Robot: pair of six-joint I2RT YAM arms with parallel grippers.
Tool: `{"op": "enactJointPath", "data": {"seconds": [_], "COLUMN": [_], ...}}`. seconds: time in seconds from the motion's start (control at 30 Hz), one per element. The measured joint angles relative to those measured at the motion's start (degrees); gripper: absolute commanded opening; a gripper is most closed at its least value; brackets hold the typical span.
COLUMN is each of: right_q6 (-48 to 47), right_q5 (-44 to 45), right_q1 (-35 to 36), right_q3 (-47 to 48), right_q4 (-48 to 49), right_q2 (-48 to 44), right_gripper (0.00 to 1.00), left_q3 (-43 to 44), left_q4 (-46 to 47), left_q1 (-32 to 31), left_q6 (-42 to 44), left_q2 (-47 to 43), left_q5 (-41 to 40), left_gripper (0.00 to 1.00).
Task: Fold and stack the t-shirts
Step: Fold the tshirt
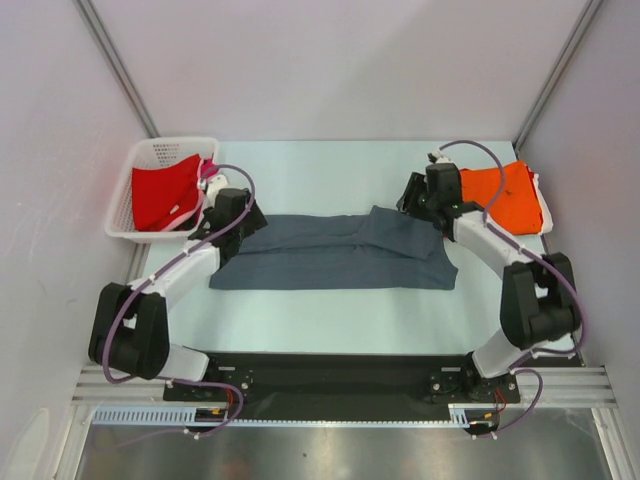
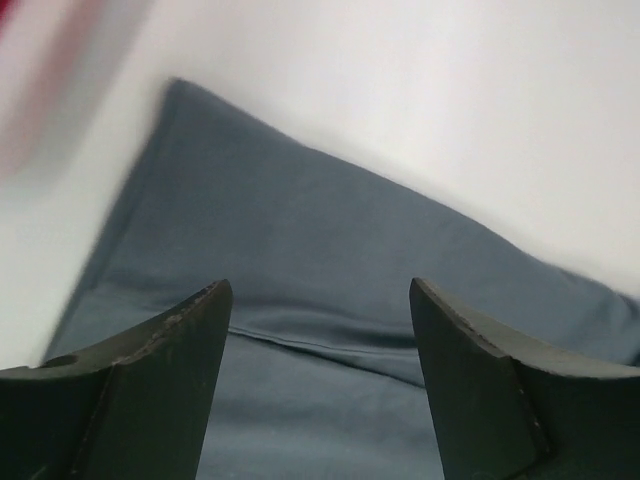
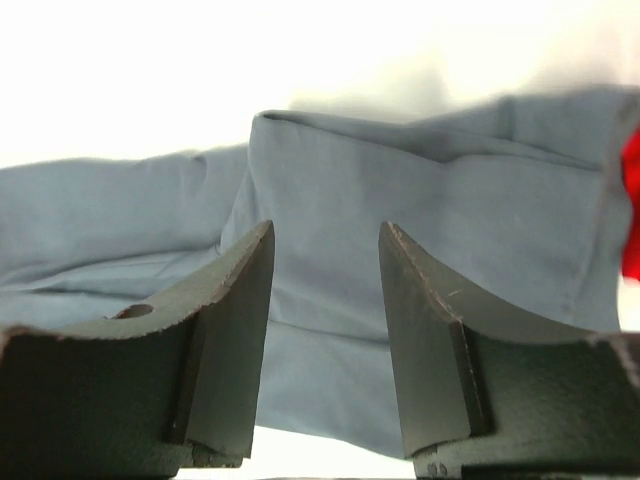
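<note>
On the pale green table (image 1: 330,310), between white walls (image 1: 330,70), lies a grey t-shirt (image 1: 330,258)

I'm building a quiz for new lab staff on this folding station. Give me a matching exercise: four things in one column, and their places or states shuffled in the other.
Things:
1. grey t-shirt
2. red t-shirt
3. orange t-shirt
4. left gripper

Places or states:
A. inside the white lattice basket
B. lying at the far right of the table
C. open, nothing between its jaws
D. laid across the table's middle

Pairs: 1-D, 2-A, 3-B, 4-C
</note>
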Motion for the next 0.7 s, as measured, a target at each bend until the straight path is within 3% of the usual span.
{"op": "enactJointPath", "data": {"seconds": [0.17,0.3,0.5,0.7], "right_q6": [-1.9,-2.1,-1.8,0.4], "right_q5": [3.1,4.9,5.4,4.0], "right_q1": [2.3,2.3,-1.3,-4.9], "right_q3": [7.9,8.5,6.2,-4.1], "right_q4": [-3.1,-5.4,-4.8,-1.3], "right_q2": [9.0,10.9,10.2,3.6], "right_gripper": [0.5,0.51,0.5,0.5], "left_q3": [3.3,7.6,18.9,29.9], "left_q4": [4.1,9.1,15.3,18.5], "left_q1": [-2.1,-5.1,-10.0,-14.2], "left_q6": [2.5,4.3,5.2,5.2], "left_q2": [3.6,9.2,22.6,36.3], "left_q5": [9.9,19.0,29.6,36.2], "left_gripper": [0.86,0.92,0.9,0.82]}}
